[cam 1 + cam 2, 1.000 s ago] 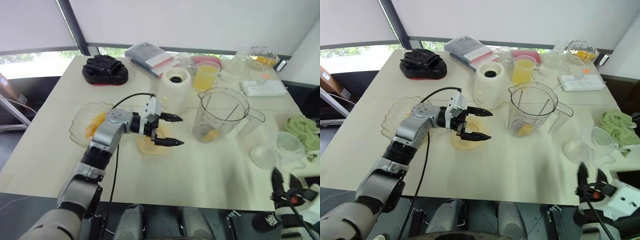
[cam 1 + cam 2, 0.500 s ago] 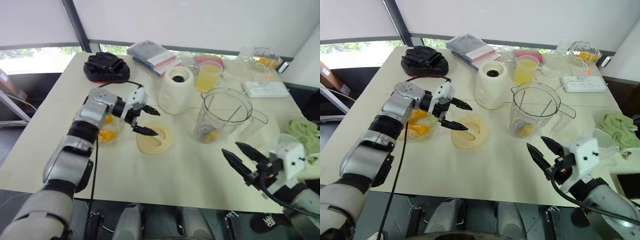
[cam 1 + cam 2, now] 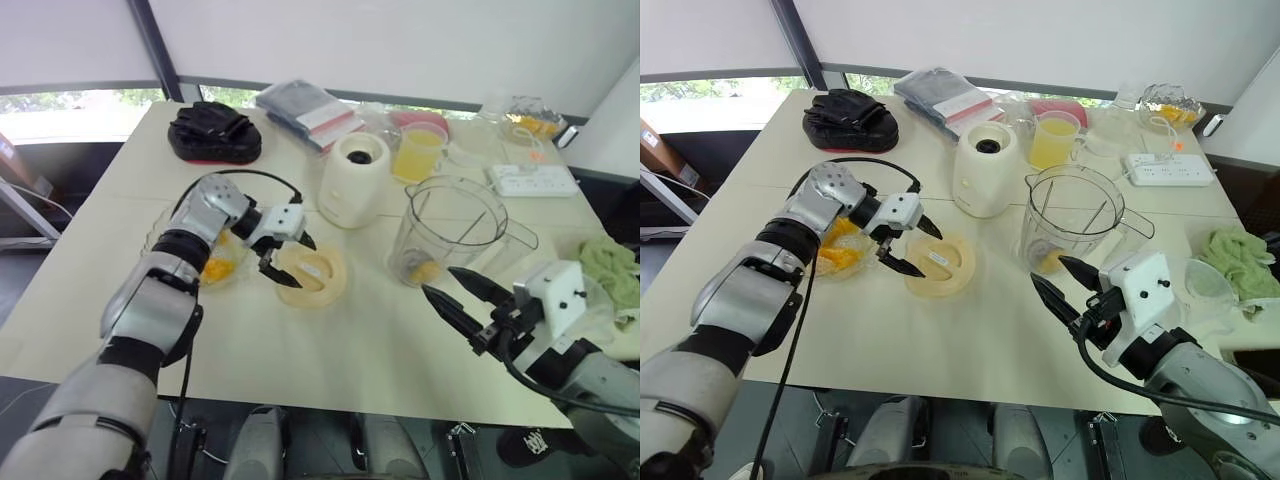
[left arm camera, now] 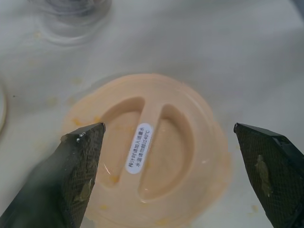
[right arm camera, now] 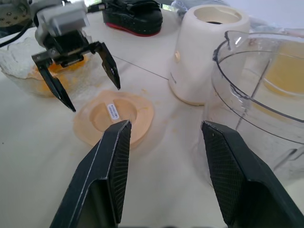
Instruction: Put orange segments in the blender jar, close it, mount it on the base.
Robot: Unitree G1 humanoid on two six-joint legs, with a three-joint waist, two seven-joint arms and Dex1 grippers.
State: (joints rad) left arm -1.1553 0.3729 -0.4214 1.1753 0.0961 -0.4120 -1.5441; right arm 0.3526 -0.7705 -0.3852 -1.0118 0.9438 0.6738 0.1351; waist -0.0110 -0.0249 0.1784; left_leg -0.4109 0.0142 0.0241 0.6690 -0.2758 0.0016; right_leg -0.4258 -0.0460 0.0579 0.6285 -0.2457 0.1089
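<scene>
Biggest change: right arm is up from the table [image 3: 330,350] edge. The right gripper [image 3: 438,281] now hangs just in front of the blender jar [image 3: 455,225], fingers part open, holding nothing, not touching the jar. Left arm swung off the lid toward the bowl half a second ago and has stayed on that side. The left gripper [image 3: 300,263] sits at the lid's near-left edge, between the bowl [image 3: 215,262] and the lid [image 3: 315,275], fingers spread, empty.

Jar stands upright on the table beside the white base [image 3: 355,180], not mounted, with no lid on it. One orange piece [image 3: 425,270] lies at its bottom; more segments [image 3: 215,270] sit in the bowl. The lid lies flat on the table, between bowl and jar.

Judgement: loading looks about over and lid pickup is the step in hand, with the right arm probably coming in to steady the jar. Closing and mounting are not yet done.

Views: the left wrist view shows the lid [image 4: 147,152] centred between the two spread fingers, label sticker and handle ridge readable, with juice smears on the table around it; the head views don't give that alignment. The right wrist view shows the left gripper [image 5: 78,71] from the front, tips above the lid's rim and apart from it, plus the jar wall [image 5: 256,95] close by.
</scene>
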